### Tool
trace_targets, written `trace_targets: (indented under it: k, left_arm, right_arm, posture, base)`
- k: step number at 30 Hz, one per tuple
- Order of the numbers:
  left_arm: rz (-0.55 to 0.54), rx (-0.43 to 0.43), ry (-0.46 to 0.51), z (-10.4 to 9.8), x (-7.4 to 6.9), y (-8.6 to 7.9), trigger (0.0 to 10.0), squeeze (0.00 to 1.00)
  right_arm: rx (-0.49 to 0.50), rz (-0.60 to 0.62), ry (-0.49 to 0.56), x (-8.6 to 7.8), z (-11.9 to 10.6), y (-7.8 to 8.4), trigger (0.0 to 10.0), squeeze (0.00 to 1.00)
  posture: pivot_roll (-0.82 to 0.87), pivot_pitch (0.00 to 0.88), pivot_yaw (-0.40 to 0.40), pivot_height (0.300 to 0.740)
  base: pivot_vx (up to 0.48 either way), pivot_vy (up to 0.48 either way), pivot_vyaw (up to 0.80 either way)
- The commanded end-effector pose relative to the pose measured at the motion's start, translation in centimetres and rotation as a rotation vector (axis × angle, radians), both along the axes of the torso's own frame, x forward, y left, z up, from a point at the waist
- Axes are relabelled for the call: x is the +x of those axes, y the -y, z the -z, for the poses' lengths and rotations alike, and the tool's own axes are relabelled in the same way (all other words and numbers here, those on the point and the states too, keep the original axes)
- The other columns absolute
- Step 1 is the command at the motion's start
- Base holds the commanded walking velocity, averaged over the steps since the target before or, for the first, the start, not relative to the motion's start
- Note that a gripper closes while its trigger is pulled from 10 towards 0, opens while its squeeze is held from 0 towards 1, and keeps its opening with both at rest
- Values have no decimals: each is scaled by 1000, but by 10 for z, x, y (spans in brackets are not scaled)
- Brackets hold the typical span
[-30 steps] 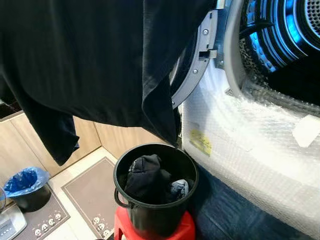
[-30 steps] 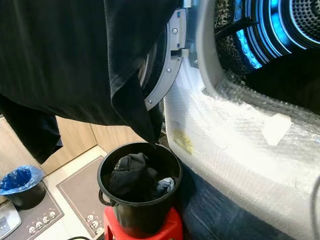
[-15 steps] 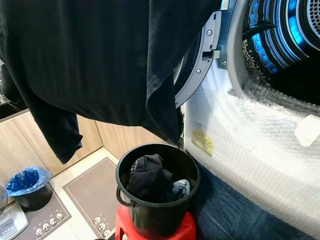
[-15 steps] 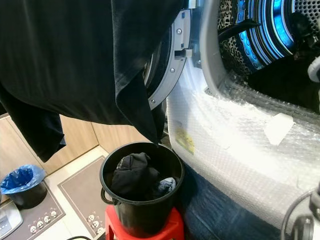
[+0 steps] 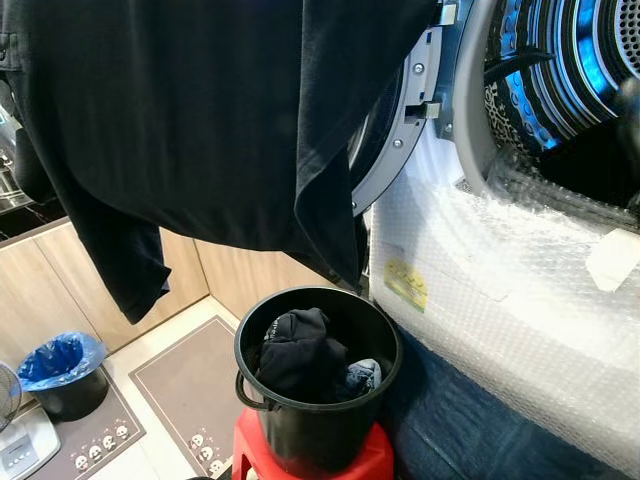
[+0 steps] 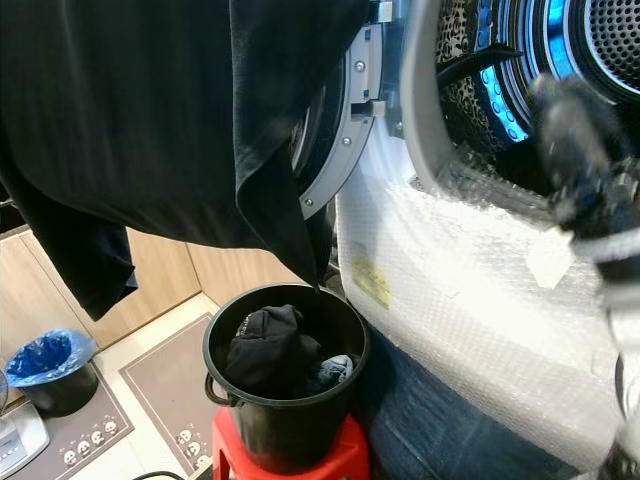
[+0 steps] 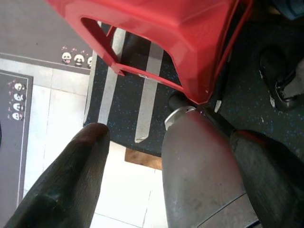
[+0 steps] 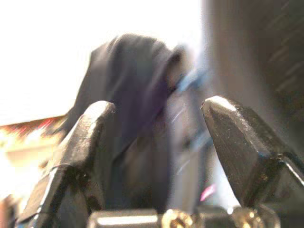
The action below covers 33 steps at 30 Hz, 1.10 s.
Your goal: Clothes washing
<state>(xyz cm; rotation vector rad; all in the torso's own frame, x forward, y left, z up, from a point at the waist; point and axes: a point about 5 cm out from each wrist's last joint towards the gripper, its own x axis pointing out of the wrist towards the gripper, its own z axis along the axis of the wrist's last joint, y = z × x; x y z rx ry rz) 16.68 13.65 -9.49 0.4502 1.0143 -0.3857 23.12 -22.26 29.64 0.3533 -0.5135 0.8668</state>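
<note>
Matt black cloth garment (image 5: 200,110); glossy black plastic bucket (image 5: 318,425); glossy red plastic stool (image 7: 156,33); bubble-wrapped washer front (image 5: 500,300); shiny metal drum (image 5: 570,50).

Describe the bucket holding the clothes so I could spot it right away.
Find the bubble-wrapped white washing machine with its blue-lit drum. Beside its front stands a round black plastic bucket on a red plastic stool, dark clothes heaped inside. The smaller black bin nearby has a blue liner.
</note>
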Motion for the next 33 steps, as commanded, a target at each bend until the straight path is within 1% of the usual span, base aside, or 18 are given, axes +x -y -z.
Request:
trace_targets:
  k: [1,4,5,6,9,11,12,14,19,23,24,25,28,29,30,32,33]
  left_arm:
    - [-7,44,-54,5,-12,-12,10000,0]
    - [-1,50,-52,5,-12,-13,10000,0]
    - [4,56,-50,5,-11,-14,10000,0]
    - [8,58,-49,5,-11,-14,10000,0]
    - [9,59,-49,5,-11,-15,10000,0]
    - [9,60,-48,5,-11,-15,10000,0]
    - [9,61,-47,5,-10,-15,10000,0]
    - [5,59,-42,4,-9,-14,10000,0]
    - [-5,58,-37,3,-7,-14,10000,0]
    - [-21,54,-37,4,-8,-14,10000,0]
    - [-21,54,-37,4,-8,-14,10000,0]
    - [-27,51,-38,4,-8,-14,10000,0]
    - [-31,47,-22,3,-6,-14,10000,0]
    - [-28,46,-13,2,-5,-14,10000,0]
    - [-27,45,-10,2,-5,-13,10000,0]
    - [-21,40,9,1,-2,-13,10000,0]
    - [-15,33,28,-1,1,-11,10000,0]
  right_arm:
    - [-79,-165,6,-13,7,-19,10000,0]
    - [-120,-225,-25,-18,17,-26,10000,0]
    - [-136,-271,-58,-21,25,-31,10000,0]
    - [-179,-293,-95,-22,32,-35,10000,0]
    - [-225,-325,-142,-23,43,-40,10000,0]
    - [-276,-361,-183,-24,54,-44,10000,0]
    - [-331,-398,-229,-26,67,-47,10000,0]
    - [-484,-411,-295,-25,94,-54,10000,0]
    - [-628,-414,-403,-21,124,-62,10000,0]
    - [-743,-342,-446,-12,148,-69,10000,0]
    - [-743,-342,-446,-12,148,-69,10000,0]
    - [-781,-315,-472,-9,158,-72,10000,0]
    - [-818,-211,-512,1,178,-73,10000,0]
    - [-827,-154,-554,7,190,-71,10000,0]
    - [-830,-135,-577,9,195,-70,10000,0]
    - [-871,-44,-613,16,210,-65,10000,0]
    - [-892,24,-651,20,222,-59,10000,0]
  posture:
    - [-150,0,36,740]
    - [-149,0,39,740]
    - [-148,0,41,740]
    - [-148,0,41,740]
    - [-148,0,44,740]
    - [-146,0,46,740]
    - [-145,0,46,740]
    - [-137,0,43,740]
    - [-124,0,35,740]
    - [-117,0,29,740]
    - [-117,0,29,740]
    - [-114,0,26,740]
    - [-106,0,19,740]
    - [-104,0,17,740]
    - [-103,0,16,740]
    - [-103,0,16,740]
    - [-102,0,15,740]
  base:
    - [0,0,0]
    - [0,0,0]
    - [0,0,0]
    - [0,0,0]
    - [0,0,0]
    - [0,0,0]
    - [0,0,0]
    - [0,0,0]
    - [0,0,0]
    - [0,0,0]
    - [0,0,0]
    - [0,0,0]
    - [0,0,0]
    - [0,0,0]
    - [0,0,0]
    - [0,0,0]
    - [0,0,0]
